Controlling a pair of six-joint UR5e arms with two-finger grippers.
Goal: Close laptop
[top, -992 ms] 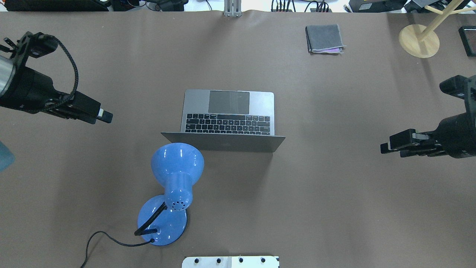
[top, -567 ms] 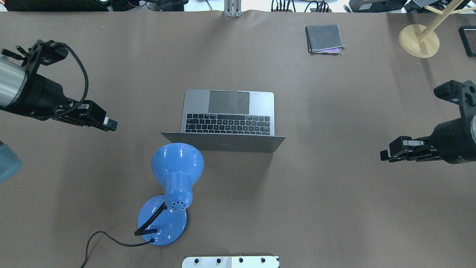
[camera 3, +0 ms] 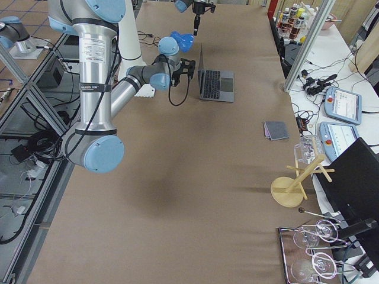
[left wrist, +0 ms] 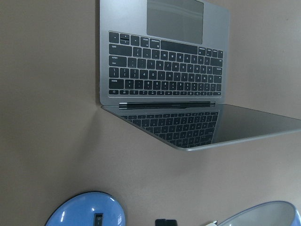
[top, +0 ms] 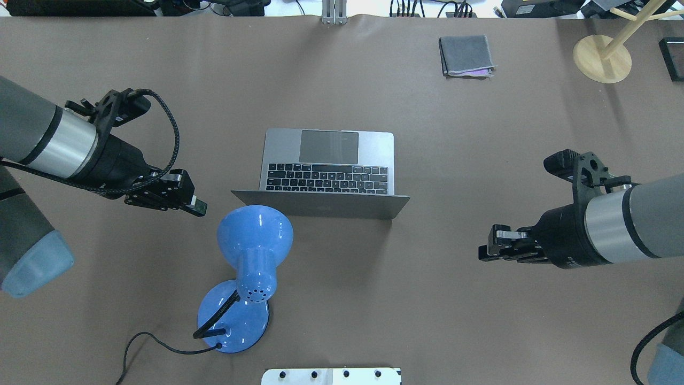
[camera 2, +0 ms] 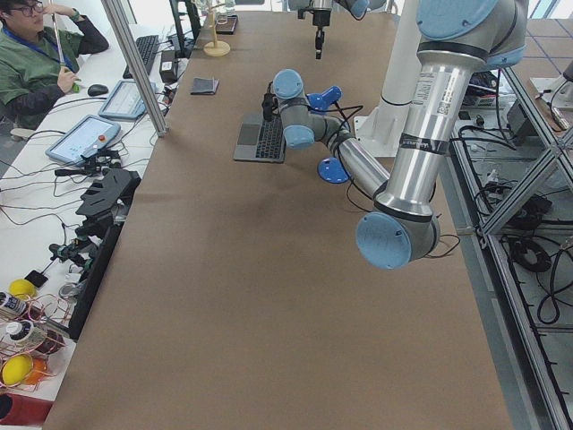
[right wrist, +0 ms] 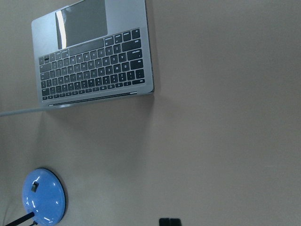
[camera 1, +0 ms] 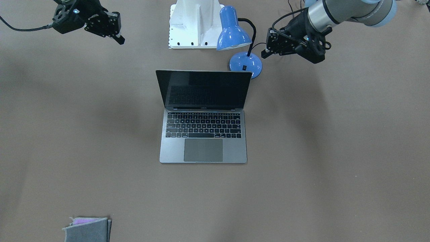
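The laptop (top: 328, 160) stands open at the table's centre, grey with a black keyboard, its lid (top: 320, 206) upright on the robot's side and the dark screen (camera 1: 205, 89) facing away from the robot. My left gripper (top: 199, 208) hovers shut and empty to the left of the lid's left corner, close to the blue lamp's head. My right gripper (top: 482, 252) hovers shut and empty well to the right of the laptop. The laptop also shows in the left wrist view (left wrist: 162, 70) and the right wrist view (right wrist: 94, 66).
A blue desk lamp (top: 255, 230) with its base (top: 233, 318) and cord stands just in front of the lid's left corner. A grey felt pouch (top: 466, 55) and a wooden stand (top: 602, 59) sit at the far right. A white mount (top: 331, 376) is at the near edge.
Both arms have moved in toward the laptop: the left gripper to the right and nearer the lamp, the right gripper to the left and nearer the robot. The laptop has not moved.
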